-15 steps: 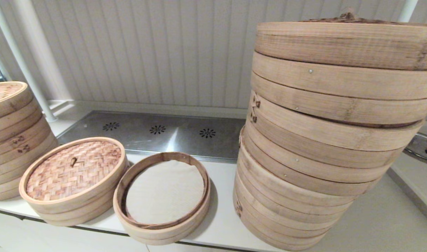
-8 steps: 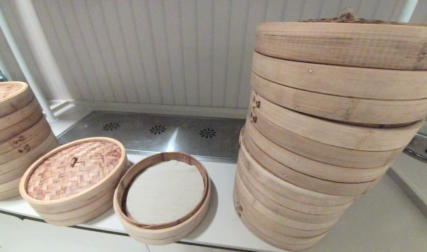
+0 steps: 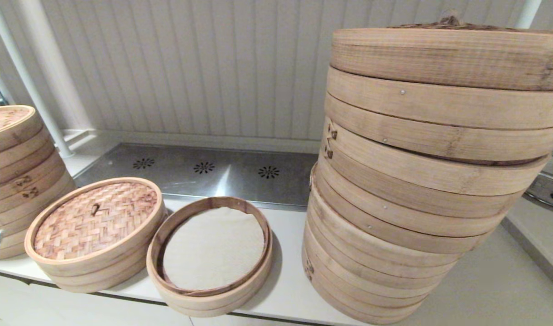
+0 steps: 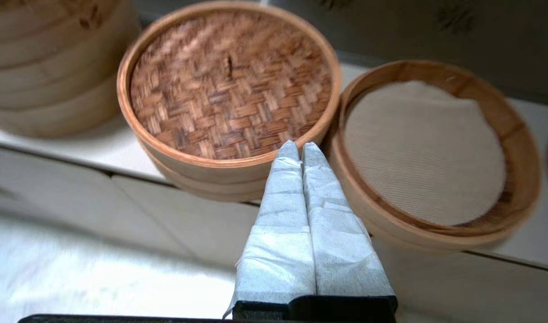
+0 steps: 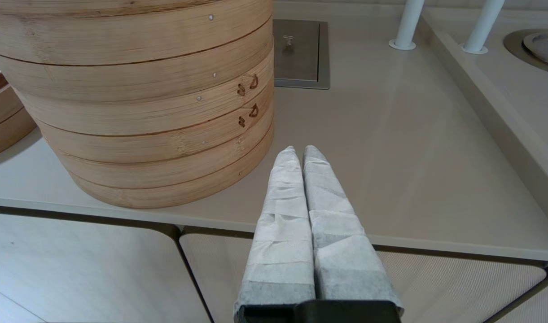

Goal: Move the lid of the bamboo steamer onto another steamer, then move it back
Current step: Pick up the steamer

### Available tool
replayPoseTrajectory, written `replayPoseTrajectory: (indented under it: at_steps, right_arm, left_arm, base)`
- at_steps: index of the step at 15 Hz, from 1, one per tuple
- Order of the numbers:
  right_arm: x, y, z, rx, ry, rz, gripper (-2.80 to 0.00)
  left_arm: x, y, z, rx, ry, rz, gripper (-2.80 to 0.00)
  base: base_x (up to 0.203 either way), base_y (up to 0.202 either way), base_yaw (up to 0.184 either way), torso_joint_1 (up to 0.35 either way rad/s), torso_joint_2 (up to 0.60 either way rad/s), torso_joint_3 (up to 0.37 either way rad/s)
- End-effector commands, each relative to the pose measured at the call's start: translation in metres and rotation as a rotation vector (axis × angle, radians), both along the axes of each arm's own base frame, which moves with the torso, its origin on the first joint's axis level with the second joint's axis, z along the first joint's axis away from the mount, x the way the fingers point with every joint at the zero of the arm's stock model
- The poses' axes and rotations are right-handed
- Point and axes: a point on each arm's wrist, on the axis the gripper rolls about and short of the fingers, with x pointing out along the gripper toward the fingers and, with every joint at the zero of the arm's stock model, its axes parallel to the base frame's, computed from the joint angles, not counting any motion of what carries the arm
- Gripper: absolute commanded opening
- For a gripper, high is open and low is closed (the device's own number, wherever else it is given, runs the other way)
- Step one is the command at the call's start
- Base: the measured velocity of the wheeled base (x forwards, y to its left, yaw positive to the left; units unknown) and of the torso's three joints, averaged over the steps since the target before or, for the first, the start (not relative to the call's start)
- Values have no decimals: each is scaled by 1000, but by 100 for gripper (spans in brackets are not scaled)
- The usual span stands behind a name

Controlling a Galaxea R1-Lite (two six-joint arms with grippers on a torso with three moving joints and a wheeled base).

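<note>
The bamboo steamer lid [image 3: 95, 219] with its brown woven top and small centre loop sits on the left small steamer [image 3: 95, 276]. The other small steamer [image 3: 213, 301] stands touching it on the right, uncovered, showing its white liner. In the left wrist view my left gripper [image 4: 299, 146] is shut and empty. It hovers off the counter's front edge, its tips just short of the lid's [image 4: 231, 85] near rim, by the gap to the uncovered steamer [image 4: 523, 148]. My right gripper [image 5: 299, 150] is shut and empty above the counter's front edge, right of the huge stack.
A huge stack of steamers [image 3: 421, 181] fills the right side, also in the right wrist view as the huge stack [image 5: 134, 89]. A medium stack [image 3: 18, 172] with a woven lid stands at far left. A steel panel [image 3: 199, 174] lies behind. Bare counter [image 3: 484, 280] extends to the right.
A pale blur has appeared at the left edge of the head view, in front of the medium stack. The lid and both small steamers have not moved.
</note>
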Motion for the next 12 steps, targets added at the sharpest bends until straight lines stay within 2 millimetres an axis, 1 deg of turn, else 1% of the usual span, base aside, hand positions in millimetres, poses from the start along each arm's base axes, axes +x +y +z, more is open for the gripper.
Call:
replayPoseTrajectory:
  at_steps: [1, 3, 5, 7, 8, 9, 12]
  right_arm:
    - [0, 0, 0, 0, 1, 1, -280]
    - [0, 0, 0, 0, 1, 1, -280]
    - [0, 0, 0, 0, 1, 1, -280]
    - [0, 0, 0, 0, 1, -1, -280]
    - [0, 0, 0, 0, 1, -1, -280]
    - [0, 0, 0, 0, 1, -1, -280]
    - [0, 0, 0, 0, 1, -1, -280]
  left_arm:
    - [45, 4, -5, -9, 147, 26, -280]
    - [77, 13, -9, -29, 232, 70, -280]
    - [106, 24, -18, -53, 312, 101, -280]
    - [132, 37, -30, -77, 381, 139, -280]
    - [142, 43, -36, -88, 405, 148, -280]
    - [153, 48, -41, -99, 426, 156, 0]
    - [169, 54, -42, -107, 430, 162, 0]
  base:
    - [0, 0, 0, 0, 0, 0]
    - [0, 0, 0, 0, 0, 0]
    - [0, 0, 0, 0, 0, 0]
    - [0, 0, 0, 0, 0, 0]
    - [0, 0, 0, 0, 0, 0]
    - [0, 0, 0, 0, 0, 0]
    - [0, 0, 0, 0, 0, 0]
